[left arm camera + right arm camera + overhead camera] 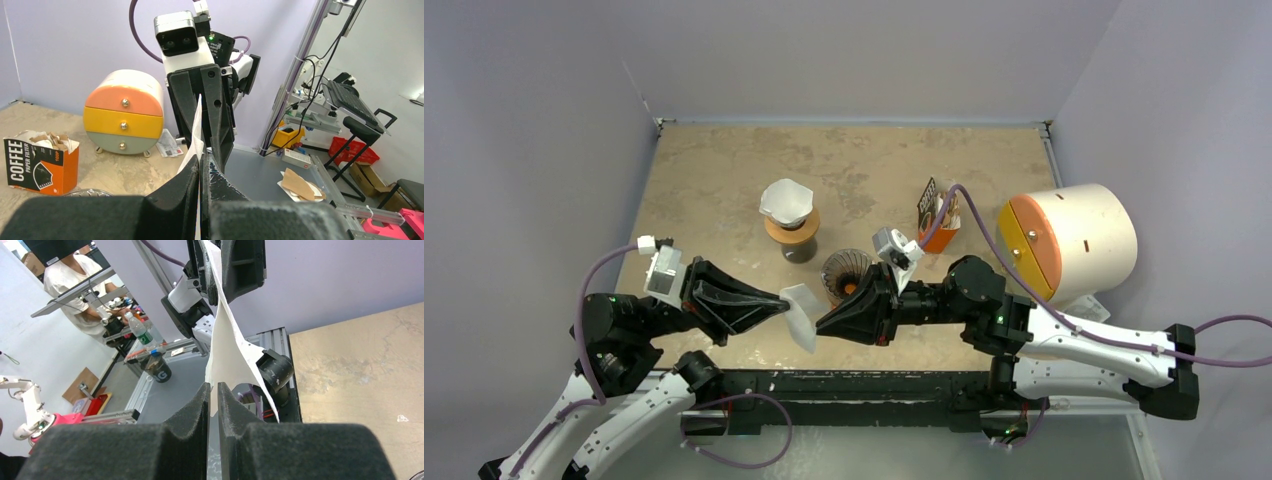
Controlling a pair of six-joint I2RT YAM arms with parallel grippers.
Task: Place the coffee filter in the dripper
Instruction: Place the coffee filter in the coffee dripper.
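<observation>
A white paper coffee filter point(802, 315) hangs in the air over the table's front edge, pinched from both sides. My left gripper point(782, 299) is shut on its upper left edge; in the left wrist view the paper point(196, 135) runs up from between the pressed jaws point(201, 157). My right gripper point(821, 324) is closed on its right edge, and the sheet point(227, 350) enters the narrow slit at its fingertips point(213, 387). The dripper point(846, 272), a dark ribbed glass cone, stands on the table just behind the right gripper, with no paper filter in it.
A white cone on a wooden ring point(789, 210) stands on a dark base behind the dripper. An orange and black coffee filter box point(939, 220) sits at the back right. A round drawer cabinet point(1069, 243) stands at the right edge, a leaflet point(1089, 305) under it.
</observation>
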